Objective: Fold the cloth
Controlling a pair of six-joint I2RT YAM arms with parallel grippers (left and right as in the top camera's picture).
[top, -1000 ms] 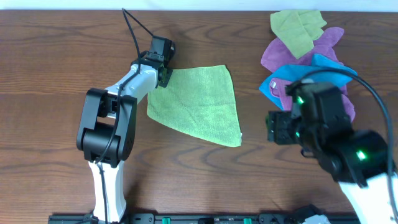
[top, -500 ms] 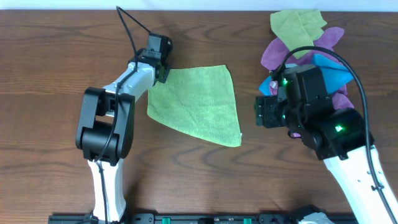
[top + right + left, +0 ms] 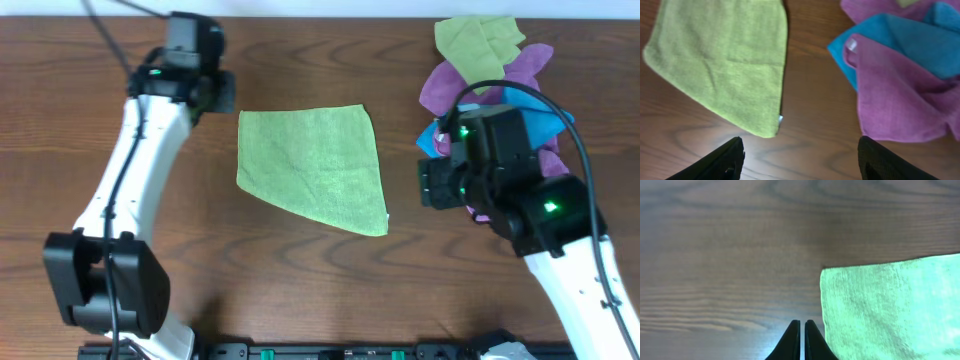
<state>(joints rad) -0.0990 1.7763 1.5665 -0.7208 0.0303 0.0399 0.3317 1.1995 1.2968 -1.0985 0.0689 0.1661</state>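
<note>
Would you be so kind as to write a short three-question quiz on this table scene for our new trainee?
1. True or false: the left pincer is shut and holds nothing.
2. Pick one: the lime-green cloth is A) spread flat on the table, B) bunched in a heap, C) hanging from a pincer.
3. Fill the gap: the pile near the right arm holds olive-green, blue and ___ cloths.
Key: 1 true; 2 A; 3 purple.
</note>
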